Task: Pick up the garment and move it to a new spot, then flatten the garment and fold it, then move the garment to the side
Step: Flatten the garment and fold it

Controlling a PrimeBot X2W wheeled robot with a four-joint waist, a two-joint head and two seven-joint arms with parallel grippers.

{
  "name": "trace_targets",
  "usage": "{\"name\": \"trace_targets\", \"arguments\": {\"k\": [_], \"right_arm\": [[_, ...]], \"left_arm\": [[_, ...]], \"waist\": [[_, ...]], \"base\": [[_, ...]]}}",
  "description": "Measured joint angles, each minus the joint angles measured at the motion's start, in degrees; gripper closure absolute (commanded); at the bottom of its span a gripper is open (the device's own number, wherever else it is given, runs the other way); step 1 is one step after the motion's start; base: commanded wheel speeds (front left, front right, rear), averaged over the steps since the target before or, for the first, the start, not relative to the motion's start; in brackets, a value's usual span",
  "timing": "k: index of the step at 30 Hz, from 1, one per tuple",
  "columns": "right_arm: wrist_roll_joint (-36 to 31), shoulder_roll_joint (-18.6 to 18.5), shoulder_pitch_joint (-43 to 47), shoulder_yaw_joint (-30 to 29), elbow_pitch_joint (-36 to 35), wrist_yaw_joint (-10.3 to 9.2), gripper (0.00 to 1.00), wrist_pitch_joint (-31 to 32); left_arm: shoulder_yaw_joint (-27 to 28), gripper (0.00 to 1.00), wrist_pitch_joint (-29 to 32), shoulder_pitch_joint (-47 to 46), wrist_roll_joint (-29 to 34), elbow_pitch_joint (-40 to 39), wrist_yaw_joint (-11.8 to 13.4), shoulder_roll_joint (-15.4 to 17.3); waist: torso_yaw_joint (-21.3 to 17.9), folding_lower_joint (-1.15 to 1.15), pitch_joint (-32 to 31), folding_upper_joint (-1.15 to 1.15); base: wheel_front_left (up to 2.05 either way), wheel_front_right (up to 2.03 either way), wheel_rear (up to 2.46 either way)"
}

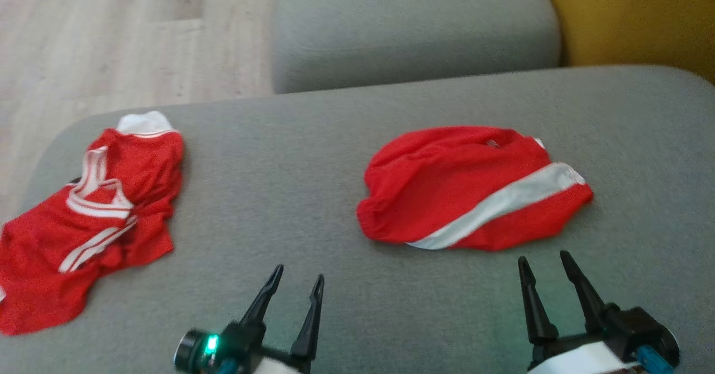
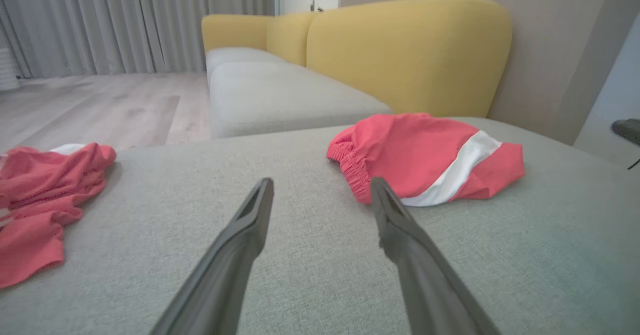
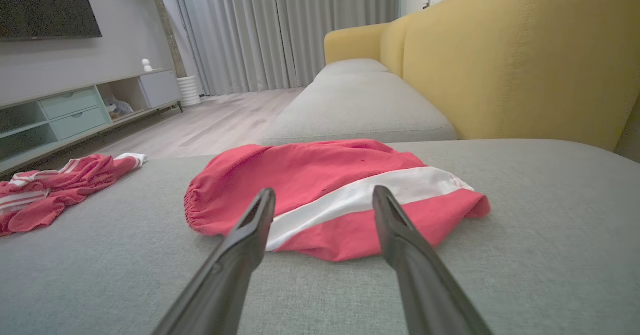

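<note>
Two red garments lie on a wide grey sofa seat (image 1: 290, 156) in a living room. Red shorts (image 1: 447, 178) with a broad white stripe (image 1: 503, 204) sit in a rounded, loosely flattened heap right of centre. From the left wrist, their gathered waistband (image 2: 350, 167) is at the left end. A crumpled red jersey (image 1: 128, 178) with white trim sprawls at the seat's left edge, well apart from the shorts. Which of the two is the garment to be moved cannot be told.

The left tool (image 1: 299, 272) hovers at the near edge over bare upholstery between the two garments. Its two dark fingers are spread apart and hold nothing. The right tool (image 1: 543, 256), likewise spread and empty, points at the shorts from the near side. In the head view its tips stop just short of the hem. From the right wrist its fingers (image 3: 240, 255) frame the white stripe.

Beyond the seat lies a second grey cushion (image 1: 413, 22), with a yellow backrest (image 1: 631, 17) at the far right. Pale wood floor (image 1: 111, 39) runs along the far left. Grey curtains (image 3: 280, 25) and a low media console (image 3: 75, 110) line the far end of the room.
</note>
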Motion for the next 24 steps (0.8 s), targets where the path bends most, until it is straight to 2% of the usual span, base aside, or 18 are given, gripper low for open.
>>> {"name": "trace_targets", "arguments": {"k": [7,9,15,19,22,23,24], "right_arm": [[-0.01,-0.22,-2.86,2.01,-0.98,0.0,0.0,0.0],[-0.01,-0.4,-4.16,2.1,-1.45,0.0,0.0,0.0],[0.14,-0.42,-7.78,3.6,-1.91,0.0,0.0,0.0],[0.15,-0.42,-8.7,3.75,-1.91,0.0,0.0,0.0],[0.15,-0.4,-8.9,3.82,-1.87,0.0,0.0,0.0],[0.15,-0.37,-8.9,3.75,-1.82,0.0,0.0,0.0],[0.15,-0.35,-8.91,3.67,-1.76,0.0,0.0,0.0]], "left_arm": [[-3.71,0.0,-0.01,-11.12,-2.25,11.57,-3.13,-0.23],[-3.5,0.0,-0.01,-13.91,-5.92,14.62,-3.38,-0.4],[-1.93,0.0,0.0,-22.7,-9.99,24.49,-4.41,-0.4],[-1.64,0.0,0.0,-26.16,-12.61,28.65,-5.6,-0.57],[-3.55,0.0,-0.01,-27.31,-13.92,28.1,-5.59,-0.23],[-4.93,0.53,-0.01,-27.53,-14.58,26.82,-5.59,-0.19],[-7.06,1.0,-0.01,-27.72,-15.29,25.43,-5.6,-0.13]], "waist": [[-6.08,0.0,3.82,0.0],[-7.79,0.0,5.65,0.0],[-12.97,0.01,10.95,0.0],[-16.15,0.02,13.95,0.0],[-18.05,0.0,15.44,0.0],[-18.49,0.0,15.77,0.0],[-18.81,0.01,15.95,0.0]], "base": [[0.0,0.0,0.0],[0.0,0.0,0.0],[0.0,0.0,0.0],[0.0,0.0,0.0],[0.0,0.0,0.0],[0.0,0.0,0.0],[0.0,0.0,0.0]]}}
